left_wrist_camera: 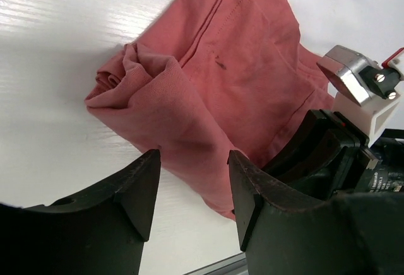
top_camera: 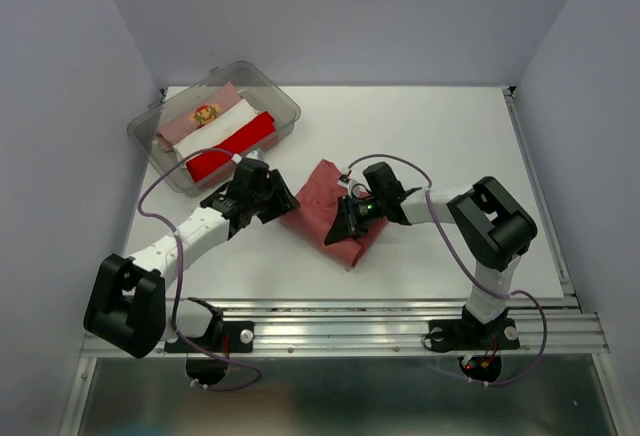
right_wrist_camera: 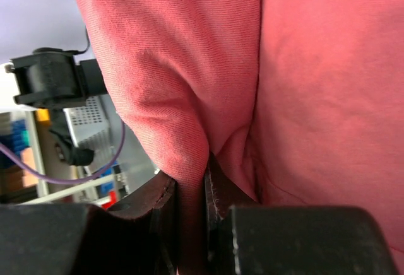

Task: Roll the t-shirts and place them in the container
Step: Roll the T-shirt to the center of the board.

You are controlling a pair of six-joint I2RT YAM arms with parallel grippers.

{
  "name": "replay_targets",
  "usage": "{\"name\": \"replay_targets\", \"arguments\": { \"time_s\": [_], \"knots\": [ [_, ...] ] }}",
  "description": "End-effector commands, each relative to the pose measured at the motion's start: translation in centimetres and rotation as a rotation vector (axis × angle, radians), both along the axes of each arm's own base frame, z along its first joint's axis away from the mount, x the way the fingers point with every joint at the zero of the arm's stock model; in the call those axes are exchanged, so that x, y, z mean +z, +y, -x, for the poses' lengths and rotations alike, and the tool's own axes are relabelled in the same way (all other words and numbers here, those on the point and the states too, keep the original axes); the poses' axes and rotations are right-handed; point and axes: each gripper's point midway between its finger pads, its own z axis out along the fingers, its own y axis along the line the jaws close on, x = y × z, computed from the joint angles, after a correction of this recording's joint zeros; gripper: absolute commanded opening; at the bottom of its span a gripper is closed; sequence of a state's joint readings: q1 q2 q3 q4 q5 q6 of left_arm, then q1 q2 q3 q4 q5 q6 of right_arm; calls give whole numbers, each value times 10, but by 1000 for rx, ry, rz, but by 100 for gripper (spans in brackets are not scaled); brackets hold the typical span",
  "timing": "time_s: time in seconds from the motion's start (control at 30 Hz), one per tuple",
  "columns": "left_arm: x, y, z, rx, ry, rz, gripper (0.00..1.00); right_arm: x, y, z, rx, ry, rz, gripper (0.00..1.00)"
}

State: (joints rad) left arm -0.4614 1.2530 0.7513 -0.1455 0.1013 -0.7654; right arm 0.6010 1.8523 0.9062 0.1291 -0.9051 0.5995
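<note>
- The right gripper [right_wrist_camera: 191,190] is pinching a fold of the tee [right_wrist_camera: 315,98] tight between its jaws.
- The left gripper [left_wrist_camera: 192,161] is keeping its jaws apart and holding nothing. The tee's bunched edge is lying just in front of its tips.
- The tee is sitting half folded and lumpy on the table [top_camera: 450,136], right between the two grippers.
- The tub [top_camera: 287,106] is sitting behind the left gripper, away from the tee.
- What could go wrong: the right gripper is gripping only a small fold. If it pulls hard, the cloth may slip out, or the whole tee may slide instead of rolling.
- The left gripper may grab too many layers at the bunched edge, and then the roll may come out crooked.
- The two grippers are very near each other, so they may bump if both push in.
- Counting: one loose tee, one tub, two grippers.
- Three rolls are lying side by side in the tub: one pink roll [top_camera: 205,116], one white roll [top_camera: 228,128] and one red roll [top_camera: 232,149].
</note>
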Motion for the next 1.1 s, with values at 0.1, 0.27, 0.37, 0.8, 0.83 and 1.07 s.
{"name": "replay_targets", "arguments": {
  "time_s": [0.1, 0.27, 0.37, 0.8, 0.83, 1.07],
  "knots": [
    [0, -14, -9, -55, -41, 19, 57, 9, -4, -12, -20, 72, -54, 1],
    [-1, -20, -11, -76, -41, 34, 57, 0, -6, -14, -35, 107, -34, 1],
    [-7, -22, -14, -76, -32, 24, 57, -6, -6, -17, -40, 117, -18, 7],
    [-50, -7, -25, 11, 58, -82, 57, 2, -18, -31, -72, -7, 81, 52],
    [-49, -10, -27, 5, 56, -79, 57, 8, -18, -34, -78, -32, 87, 59],
    [-48, -15, -32, -11, 67, -80, 57, 37, -54, -49, -199, -247, 301, 77]
  ]
}}
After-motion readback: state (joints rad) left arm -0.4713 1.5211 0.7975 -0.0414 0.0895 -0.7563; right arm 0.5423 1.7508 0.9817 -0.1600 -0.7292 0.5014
